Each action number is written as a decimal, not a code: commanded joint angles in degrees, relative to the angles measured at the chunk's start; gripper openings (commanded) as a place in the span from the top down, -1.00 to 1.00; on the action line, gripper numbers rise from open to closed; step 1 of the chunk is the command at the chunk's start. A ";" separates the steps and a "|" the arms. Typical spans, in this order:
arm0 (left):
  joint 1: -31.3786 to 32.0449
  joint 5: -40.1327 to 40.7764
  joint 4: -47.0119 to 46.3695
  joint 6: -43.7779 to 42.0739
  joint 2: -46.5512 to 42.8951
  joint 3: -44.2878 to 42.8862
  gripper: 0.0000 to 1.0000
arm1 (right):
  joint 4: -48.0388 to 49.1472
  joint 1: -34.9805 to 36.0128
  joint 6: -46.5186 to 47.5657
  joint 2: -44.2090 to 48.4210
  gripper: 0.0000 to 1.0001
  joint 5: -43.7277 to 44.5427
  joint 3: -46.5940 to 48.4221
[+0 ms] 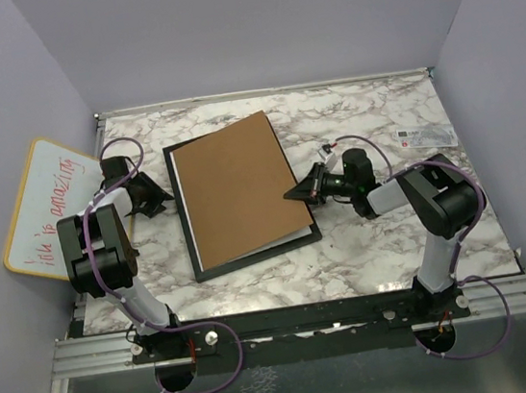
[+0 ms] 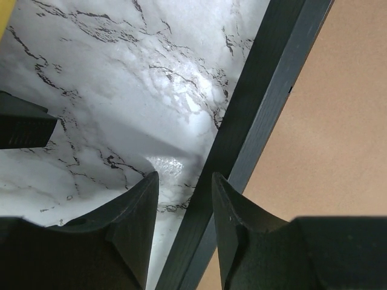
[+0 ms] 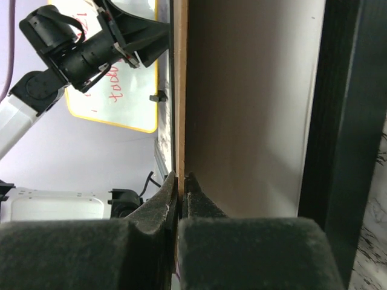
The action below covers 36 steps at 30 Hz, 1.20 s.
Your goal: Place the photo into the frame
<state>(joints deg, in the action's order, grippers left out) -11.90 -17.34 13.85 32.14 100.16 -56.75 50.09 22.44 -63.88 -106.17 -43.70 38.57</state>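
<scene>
Access to the frame (image 1: 252, 260) looks like the step in hand: the right gripper (image 3: 180, 181) pinches the brown backing board (image 1: 237, 185) by its edge, tilting it up. The left gripper (image 2: 184, 178) hangs part-open and empty at the frame's rail. The next move probably calls for steadying that rail.

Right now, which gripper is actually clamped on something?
The right gripper: its jaws pinch the edge of the brown backing board. The left gripper has its jaws apart beside the frame rail, holding nothing.
</scene>
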 commanded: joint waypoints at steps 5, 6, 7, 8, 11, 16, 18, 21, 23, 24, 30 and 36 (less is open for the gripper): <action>0.48 -2.84 0.75 0.38 2.63 1.89 0.15 | -2.15 0.24 3.89 1.48 0.99 1.17 0.35; 0.48 -2.93 0.66 0.38 2.67 1.91 0.15 | -2.77 0.24 4.34 1.26 0.99 0.84 0.80; 0.53 -3.07 0.66 0.30 2.67 1.91 0.15 | -3.37 0.24 4.75 0.93 0.99 0.36 1.33; 0.48 -3.25 0.66 0.17 2.75 1.91 0.15 | -4.00 0.24 5.22 0.44 0.99 -0.27 1.95; 0.48 -3.97 0.65 -0.14 2.99 1.97 0.15 | -6.62 0.26 6.53 -1.07 0.99 -1.64 3.88; 0.56 -5.04 0.55 -0.24 3.11 2.24 0.15 | -10.20 0.33 8.91 -2.42 0.99 -2.26 5.56; 0.56 -5.21 0.57 -0.24 2.99 2.32 0.14 | -12.21 0.37 10.13 -2.49 0.95 -1.97 6.32; 0.56 -5.27 0.57 0.00 2.86 2.19 0.13 | -16.23 0.63 12.35 -2.26 0.81 -1.56 7.51; 0.56 -5.45 0.56 0.31 2.72 2.11 0.12 | -18.91 0.91 13.84 -1.83 0.77 -1.18 8.50; 0.56 -5.57 0.57 0.41 2.68 2.02 0.12 | -20.06 1.08 14.40 -1.70 0.75 -0.94 8.98; 0.56 -3.90 2.25 0.00 2.59 0.75 0.08 | -29.24 1.74 18.84 -0.88 0.40 1.17 12.68; 0.56 -1.29 5.89 -2.11 1.94 -2.29 -0.03 | -41.52 1.78 23.80 1.48 -0.02 4.85 18.20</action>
<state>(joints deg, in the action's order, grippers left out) -12.25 -19.07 14.24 31.86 100.66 -57.60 18.04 23.24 -45.43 -107.35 -42.13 52.49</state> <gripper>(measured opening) 0.488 0.448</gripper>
